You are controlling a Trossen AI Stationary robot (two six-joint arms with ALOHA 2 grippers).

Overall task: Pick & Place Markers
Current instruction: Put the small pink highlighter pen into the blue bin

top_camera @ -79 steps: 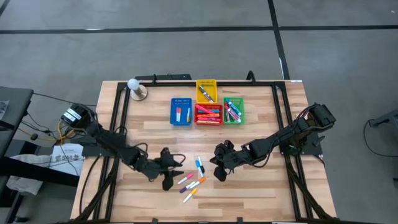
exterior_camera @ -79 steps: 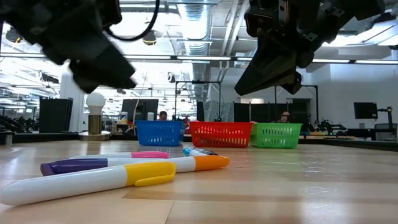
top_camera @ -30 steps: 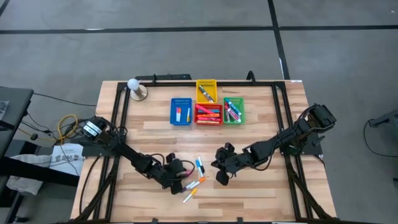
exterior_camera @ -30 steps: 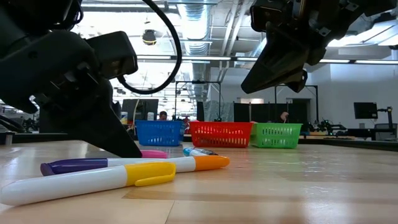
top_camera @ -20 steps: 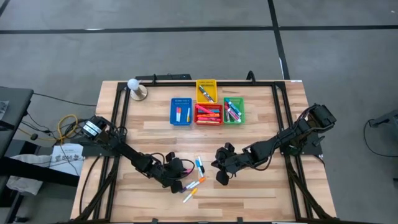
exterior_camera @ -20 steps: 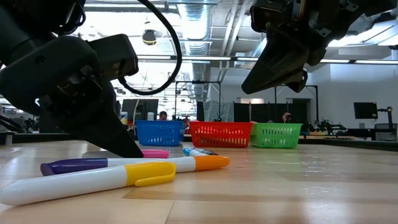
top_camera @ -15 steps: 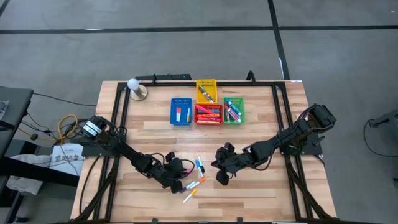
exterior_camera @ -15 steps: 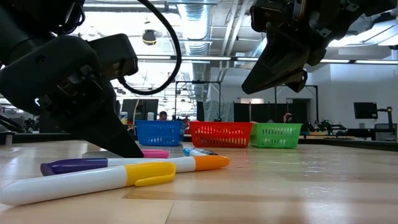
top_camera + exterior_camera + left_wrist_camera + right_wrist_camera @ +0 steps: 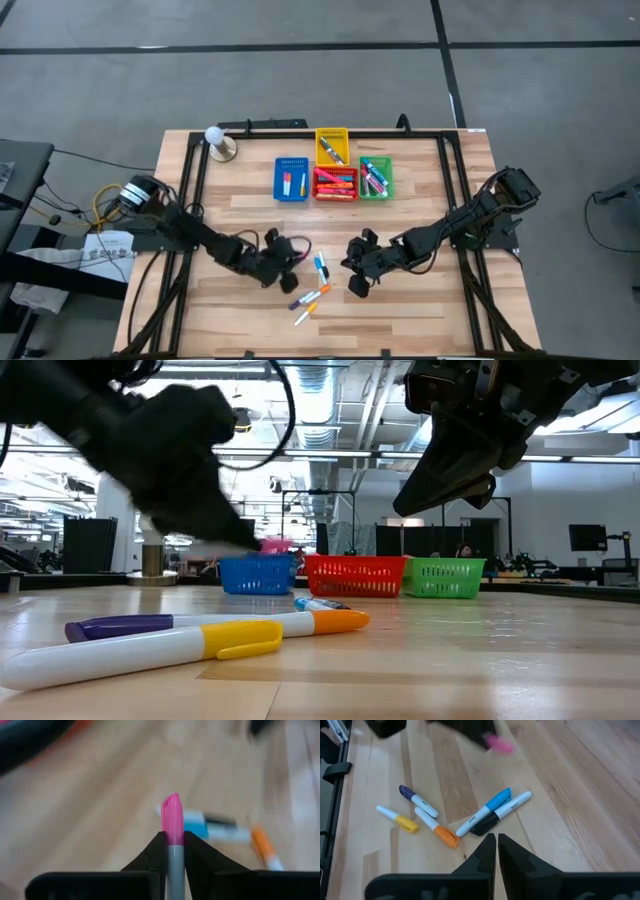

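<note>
Pink marker pinched in left end effector above wooden worktop

Left end effector (image 9: 290,250) is pressed together on a slim marker with a pink cap and grey barrel (image 9: 171,827); in the left wrist view the pink cap pokes out past the two dark fingertips (image 9: 159,845), and the marker lies straight along the gap between them. In the low view the pink tip (image 9: 274,545) hangs clear of the light wooden slatted worktop (image 9: 420,190), in front of the blue square plastic bin (image 9: 291,179).

On the worktop just beside that end effector lie the other loose markers: a blue-capped white marker (image 9: 321,266) with a black-capped one touching it, then a purple-capped marker (image 9: 299,300), an orange-capped marker (image 9: 316,296) and a yellow-capped marker (image 9: 304,317) close together, nearer the front edge.

Right end effector (image 9: 353,268) hovers over the worktop on the other side of the loose markers, its fingers pressed together on nothing.

At the back stand the blue bin, a red square plastic bin (image 9: 335,184), a green square plastic bin (image 9: 375,177) and a yellow square plastic bin (image 9: 332,144), each with markers inside.
</note>
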